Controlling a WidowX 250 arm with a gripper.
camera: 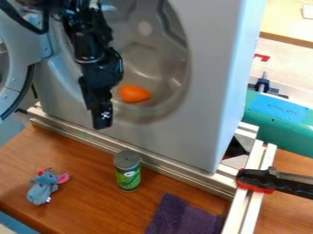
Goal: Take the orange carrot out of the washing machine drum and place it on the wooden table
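While the hand (103, 122) hangs near an orange object (133, 93), grip unclear, a rail (183, 173) backs can (127, 172), mouse (42, 189) and cut-off cloth (183, 217).

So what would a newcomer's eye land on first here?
Probably the bright orange object low in the grey drum, with the black gripper hanging beside it, picture left. Next, the green can and blue-grey plush mouse on the wooden table.

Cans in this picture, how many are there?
1: a green can, upright on the wooden table by the metal rail. Part of the drum is hidden, so I can't rule out others.
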